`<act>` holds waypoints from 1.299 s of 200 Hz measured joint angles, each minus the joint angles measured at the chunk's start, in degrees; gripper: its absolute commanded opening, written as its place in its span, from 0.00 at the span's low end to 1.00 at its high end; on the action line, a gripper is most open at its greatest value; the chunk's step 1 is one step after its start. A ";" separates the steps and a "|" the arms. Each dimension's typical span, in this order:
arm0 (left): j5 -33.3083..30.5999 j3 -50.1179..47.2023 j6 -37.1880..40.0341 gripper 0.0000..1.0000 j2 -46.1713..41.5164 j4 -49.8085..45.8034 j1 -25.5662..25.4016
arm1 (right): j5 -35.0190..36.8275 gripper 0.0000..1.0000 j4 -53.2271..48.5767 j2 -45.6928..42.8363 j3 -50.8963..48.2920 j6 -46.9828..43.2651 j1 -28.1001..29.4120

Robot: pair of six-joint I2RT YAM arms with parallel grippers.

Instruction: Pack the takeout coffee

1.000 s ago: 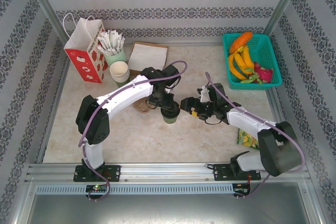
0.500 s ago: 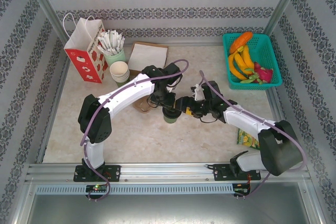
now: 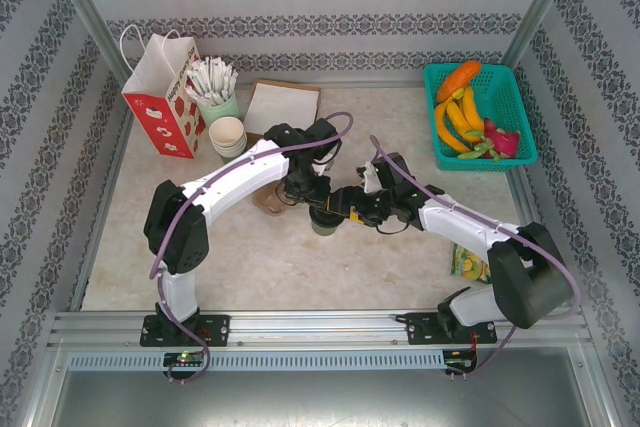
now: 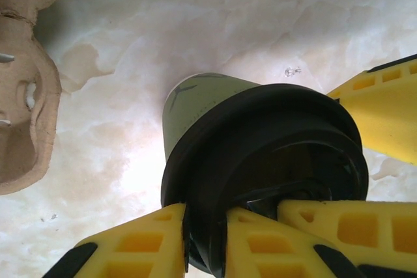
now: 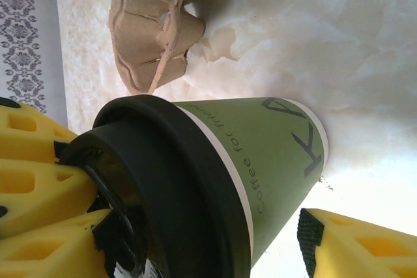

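**Takeout coffee at mid-desk, left end effector clenched on its lid**

The takeout coffee (image 5: 267,154), a pale-green paper cup with dark lettering, stands on its base near the middle of the marbled desk (image 3: 250,257). Its black lid (image 4: 273,135) is on.

The left end effector (image 4: 205,229) hangs over the coffee from above, clenched on the lid. Its yellow fingers (image 4: 140,245) pinch the lid's raised rim, one outside it and one inside.

The right end effector (image 3: 338,211) reaches in from the coffee's right and is partly closed. One yellow finger (image 5: 355,245) stands just beside the cup's wall, low down, with a sliver of desk showing between them.

Just left of the coffee lies a brown pulp cup carrier (image 5: 153,24), near it but apart. Farther back and left of the coffee are a stack of cream paper cups (image 3: 228,135), a green cup of white wrapped sticks (image 3: 215,87) and a red-and-white paper bag (image 3: 160,97). Behind the coffee lies a stack of white napkins (image 3: 282,105) on brown card.

Well back and right of the coffee sits a teal basket (image 3: 503,87) of fruit. Nearer than the coffee, on its right, lies a green packet (image 3: 465,265).
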 measured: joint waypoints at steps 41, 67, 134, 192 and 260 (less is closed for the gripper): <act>0.52 -1.42 0.00 0.25 -1.57 1.03 0.68 | 0.48 0.73 -3.02 1.36 2.45 -0.90 0.37; 2.21 -3.32 -0.15 0.35 -4.33 2.36 1.16 | 1.25 0.73 -4.26 2.01 3.61 -1.27 1.03; -2.08 -12.41 -5.31 1.00 -15.10 8.22 5.05 | 6.08 0.89 -8.15 1.46 5.68 -4.94 3.06; -9.49 -23.58 -15.47 1.00 -16.79 9.44 11.30 | 15.98 0.98 -11.34 -5.60 8.39 -13.51 7.08; -9.88 -25.88 -19.80 1.00 -16.70 11.80 11.26 | 25.11 0.98 -18.27 -1.07 15.34 -17.88 12.70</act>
